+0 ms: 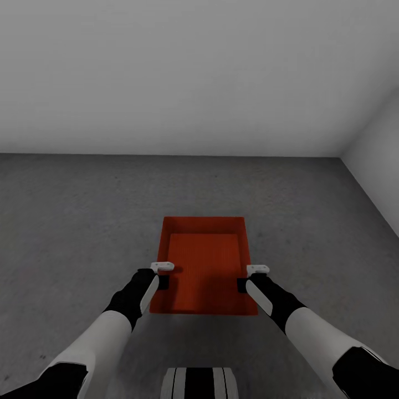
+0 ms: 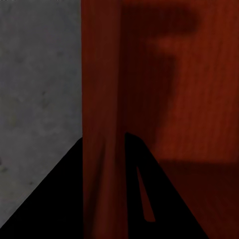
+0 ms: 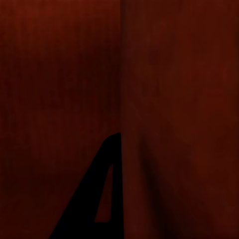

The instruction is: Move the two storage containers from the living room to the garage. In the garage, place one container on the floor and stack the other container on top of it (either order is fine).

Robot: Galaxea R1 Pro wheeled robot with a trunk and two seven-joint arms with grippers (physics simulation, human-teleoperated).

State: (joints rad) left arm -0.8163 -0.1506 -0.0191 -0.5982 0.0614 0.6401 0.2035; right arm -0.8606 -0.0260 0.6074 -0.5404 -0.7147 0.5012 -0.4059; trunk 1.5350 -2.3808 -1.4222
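Head view: a plain red-orange rectangular storage container, lidless with thin straight walls, sits low over the flat dark grey mottled floor, centred in front of the robot; contact between its base and the floor cannot be confirmed from this angle. Plain white walls meet the floor behind it and at the right. The left gripper is at the container's left wall near the near corner, and the right gripper is at the right wall opposite it, so the container lies between the two arms. Both arms have white forearms and black wrist sections. The top of the robot's striped trunk shows at the lower edge. Left wrist view: the container's thin left wall runs edge-on between the two dark fingers, one finger outside over the grey floor and one inside over the red-orange base; the jaws are clenched on the left wall of the container. A shadow of the gripper falls on the inner base. Right wrist view: the picture is dark red; the container's right wall appears as a vertical edge, with one dark finger visible against it. The other finger is hidden behind the wall, and the jaws appear clamped on this wall.
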